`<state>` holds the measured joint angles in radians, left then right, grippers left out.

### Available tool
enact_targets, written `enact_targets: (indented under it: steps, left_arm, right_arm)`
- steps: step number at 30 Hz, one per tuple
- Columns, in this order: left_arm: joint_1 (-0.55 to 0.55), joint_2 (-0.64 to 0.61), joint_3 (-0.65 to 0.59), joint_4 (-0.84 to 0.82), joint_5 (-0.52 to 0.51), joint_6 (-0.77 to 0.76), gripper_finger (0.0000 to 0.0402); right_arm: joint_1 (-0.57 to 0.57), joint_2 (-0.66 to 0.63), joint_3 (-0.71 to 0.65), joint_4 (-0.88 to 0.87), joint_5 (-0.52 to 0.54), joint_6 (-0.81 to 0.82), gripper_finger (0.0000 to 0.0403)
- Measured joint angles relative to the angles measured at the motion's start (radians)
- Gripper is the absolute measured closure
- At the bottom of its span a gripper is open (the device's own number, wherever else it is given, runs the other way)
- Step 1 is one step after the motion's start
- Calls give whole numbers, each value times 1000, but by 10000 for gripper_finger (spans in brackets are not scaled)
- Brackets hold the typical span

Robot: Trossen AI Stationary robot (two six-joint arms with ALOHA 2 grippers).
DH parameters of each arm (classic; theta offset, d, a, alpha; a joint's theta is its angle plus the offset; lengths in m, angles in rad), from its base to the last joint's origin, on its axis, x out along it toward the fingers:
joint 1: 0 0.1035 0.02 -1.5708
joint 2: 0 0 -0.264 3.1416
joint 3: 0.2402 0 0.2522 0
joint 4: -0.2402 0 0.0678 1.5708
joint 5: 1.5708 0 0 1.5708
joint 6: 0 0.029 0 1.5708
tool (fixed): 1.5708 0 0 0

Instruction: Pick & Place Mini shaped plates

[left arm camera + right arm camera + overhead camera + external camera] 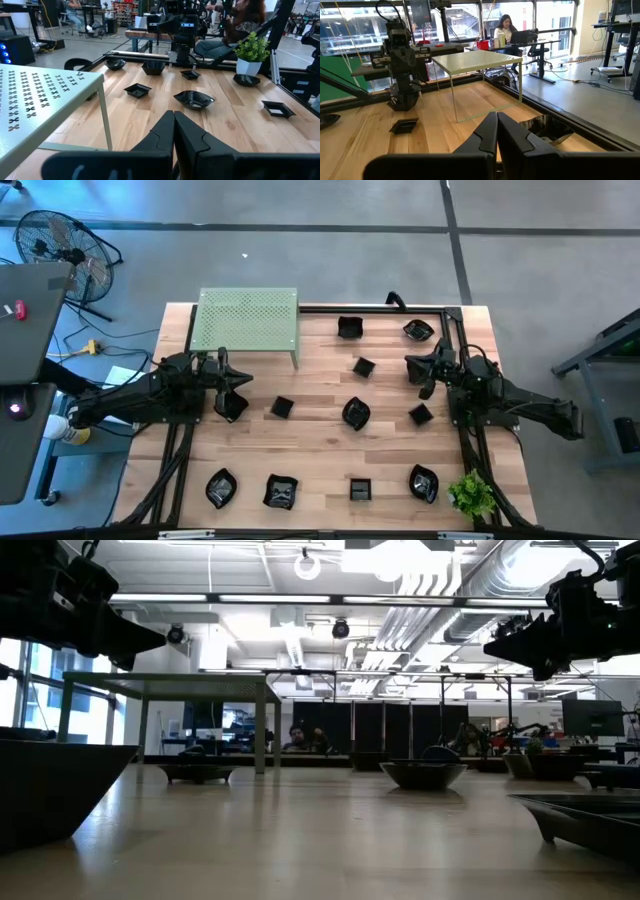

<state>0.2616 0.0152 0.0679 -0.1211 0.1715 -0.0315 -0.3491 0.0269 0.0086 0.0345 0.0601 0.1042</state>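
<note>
Wood-topped counter (pixel 320 450) carries everything, framed by dark rails. Next in size, a pale green perforated rack (pixel 247 322) stands on thin legs at the far left corner. Both arms hover above the surface at mid-depth: left gripper (pixel 238 392) beside the rack's near edge, right gripper (pixel 424 372) toward the right rail. Wrist views show each pair of jaws pressed together with nothing between them. Mini shaped plates (pixel 356 412), glossy black, lie scattered: a near row of four along the front edge, a middle band, and two close to the far rail. A small green plant (pixel 472 495) sits at the near right corner. Key relation: a small square plate (pixel 282 407) lies just beside the left gripper, toward the counter's centre and slightly nearer the front; another plate is even closer, beneath that gripper. On the right, a square plate (pixel 421 415) sits just front of the right gripper, and another (pixel 364 366) lies inward of it. Judgement: no plate picked at this moment; either arm must part its jaws and descend. Square plates show no clear long axis.
</note>
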Motion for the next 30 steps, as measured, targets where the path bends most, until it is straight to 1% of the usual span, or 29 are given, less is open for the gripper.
enact_targets:
  steps: [18, 23, 25, 27, 30]
  left_arm:
    - [0, 0, 0, 2, 0, 0, 401]
    - [0, 0, -8, 81, -2, -6, 401]
    - [0, 1, -8, 154, 0, -41, 401]
    - [0, -1, -7, 213, 5, -109, 401]
    - [0, 0, -6, 264, 11, -256, 401]
  right_arm:
    - [0, 0, 0, 0, 0, 0, 398]
    - [0, 0, 0, 0, 0, 0, 398]
    - [0, 0, 0, 0, 0, 0, 398]
    - [0, 0, 0, 0, 0, 0, 398]
    - [0, 0, 0, 0, 0, 0, 398]
